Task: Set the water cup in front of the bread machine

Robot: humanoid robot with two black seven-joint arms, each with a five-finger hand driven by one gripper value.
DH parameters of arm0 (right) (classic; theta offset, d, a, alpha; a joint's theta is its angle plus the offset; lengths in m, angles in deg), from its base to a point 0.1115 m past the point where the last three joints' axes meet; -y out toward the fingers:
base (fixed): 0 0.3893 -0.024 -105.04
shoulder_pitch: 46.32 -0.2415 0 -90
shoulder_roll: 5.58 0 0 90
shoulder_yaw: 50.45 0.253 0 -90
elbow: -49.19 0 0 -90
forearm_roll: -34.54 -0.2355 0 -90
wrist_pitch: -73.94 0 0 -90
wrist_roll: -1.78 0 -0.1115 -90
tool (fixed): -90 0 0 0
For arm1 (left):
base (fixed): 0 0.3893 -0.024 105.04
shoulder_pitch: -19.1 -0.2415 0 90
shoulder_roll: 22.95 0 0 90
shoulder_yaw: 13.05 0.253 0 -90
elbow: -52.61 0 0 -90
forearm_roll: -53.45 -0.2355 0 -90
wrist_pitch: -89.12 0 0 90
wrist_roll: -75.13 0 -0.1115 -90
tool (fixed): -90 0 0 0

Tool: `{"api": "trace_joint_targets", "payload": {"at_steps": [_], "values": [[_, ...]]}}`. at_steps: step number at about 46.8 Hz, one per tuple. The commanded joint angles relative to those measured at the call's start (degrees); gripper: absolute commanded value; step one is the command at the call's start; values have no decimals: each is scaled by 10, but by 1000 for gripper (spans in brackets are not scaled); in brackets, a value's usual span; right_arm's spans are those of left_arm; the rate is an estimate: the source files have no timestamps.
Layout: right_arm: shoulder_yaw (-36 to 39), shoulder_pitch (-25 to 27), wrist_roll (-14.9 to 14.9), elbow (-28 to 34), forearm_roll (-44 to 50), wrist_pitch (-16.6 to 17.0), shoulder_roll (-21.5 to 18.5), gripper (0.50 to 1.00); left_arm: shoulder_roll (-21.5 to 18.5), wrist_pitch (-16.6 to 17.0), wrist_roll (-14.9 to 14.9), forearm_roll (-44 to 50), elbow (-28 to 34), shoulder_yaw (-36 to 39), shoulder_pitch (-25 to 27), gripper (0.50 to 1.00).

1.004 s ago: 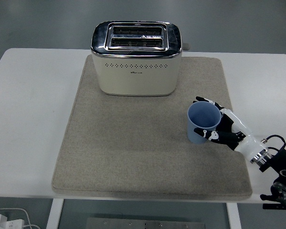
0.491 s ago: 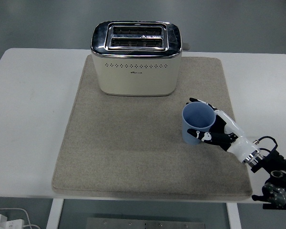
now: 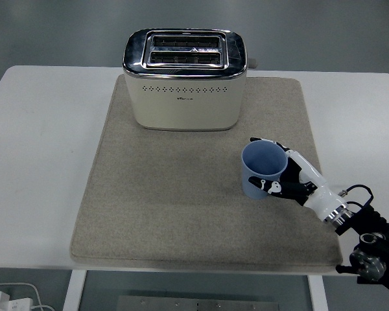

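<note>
One arm in view, the right, coming in from lower right corner of frame. Right hand [image 3: 292, 178] wrapped around blue water cup [image 3: 262, 170], fingers curled on both sides of cup wall, thumb on near side. Cup upright, opening up, looks empty, sits right of centre on beige mat [image 3: 162, 207], whether base touches mat or is lifted can't tell. Bread machine [image 3: 185, 78] = cream 2-slot toaster w/ chrome top, at upper centre on mat's far edge; cup is below and to the right of it, apart, not in line w/ its front. Mat lies on white worktop [image 3: 39, 162]. White cable bits at lower left corner, below worktop edge.
</note>
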Motion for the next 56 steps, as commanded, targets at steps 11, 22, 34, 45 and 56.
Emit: {"api": "trace_joint_targets", "payload": {"at_steps": [11, 22, 34, 45, 56], "values": [[2, -27, 0, 0, -3, -8, -17, 531, 0, 0, 0, 0, 2, 0, 0, 1000], [-2, -53, 0, 8, -7, -20, -47, 533, 0, 0, 0, -1, 2, 1, 0, 1000], [-42, -92, 0, 38, -10, -45, -103, 539, 0, 0, 0, -1, 4, 1, 0, 1000], [-59, -122, 0, 78, -10, -53, -153, 541, 0, -1, 0, 0, 4, 1, 0, 1000], [-78, -150, 0, 123, -20, -53, -188, 541, 0, -1, -1, -1, 4, 0, 0, 1000]]}}
